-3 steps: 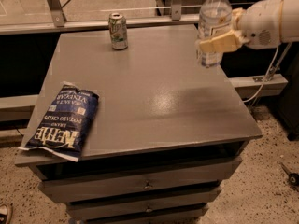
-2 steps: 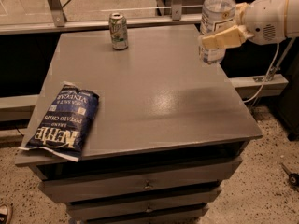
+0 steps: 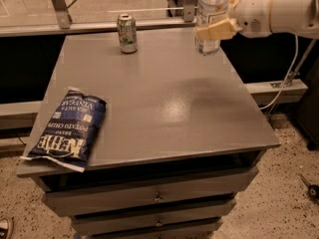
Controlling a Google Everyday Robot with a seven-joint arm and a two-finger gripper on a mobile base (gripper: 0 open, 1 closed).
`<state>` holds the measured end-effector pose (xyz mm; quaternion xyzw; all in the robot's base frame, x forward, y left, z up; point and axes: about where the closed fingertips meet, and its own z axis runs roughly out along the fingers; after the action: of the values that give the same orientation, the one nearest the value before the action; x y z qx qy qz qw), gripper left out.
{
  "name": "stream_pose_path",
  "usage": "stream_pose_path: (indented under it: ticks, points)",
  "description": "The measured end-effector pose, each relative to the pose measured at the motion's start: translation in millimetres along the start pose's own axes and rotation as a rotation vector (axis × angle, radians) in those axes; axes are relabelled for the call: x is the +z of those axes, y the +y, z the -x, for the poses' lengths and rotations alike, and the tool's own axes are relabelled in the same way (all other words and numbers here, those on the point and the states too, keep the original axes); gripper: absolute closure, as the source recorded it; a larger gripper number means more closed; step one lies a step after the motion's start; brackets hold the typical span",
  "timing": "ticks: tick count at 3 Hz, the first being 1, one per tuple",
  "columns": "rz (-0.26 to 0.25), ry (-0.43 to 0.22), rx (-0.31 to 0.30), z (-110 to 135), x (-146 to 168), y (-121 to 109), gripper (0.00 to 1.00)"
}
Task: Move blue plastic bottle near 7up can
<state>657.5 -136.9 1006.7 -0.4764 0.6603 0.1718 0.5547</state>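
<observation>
Blue plastic bottle [image 3: 210, 6] has gone left, toward the 7up can [image 3: 127, 33]. The gripper [image 3: 208, 32] squeezes it in its fingers [image 3: 218, 31] above the table's [image 3: 164, 88] far right, well apart from the can.

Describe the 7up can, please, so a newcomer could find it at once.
On the grey cabinet top, look along the far edge, left of the gripper holding the blue plastic bottle. The 7up can stands there, silvery-green, shorter than the bottle.
</observation>
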Motion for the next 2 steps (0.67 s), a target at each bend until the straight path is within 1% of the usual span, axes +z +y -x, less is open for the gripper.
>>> stream_pose_path:
  ticks: [1,2]
  points:
    - [-0.027,-0.036,-0.017,11.0,45.5,-33.5,1.0]
    - [-0.015,-0.065,0.043,1.1,115.9,-50.5,1.0]
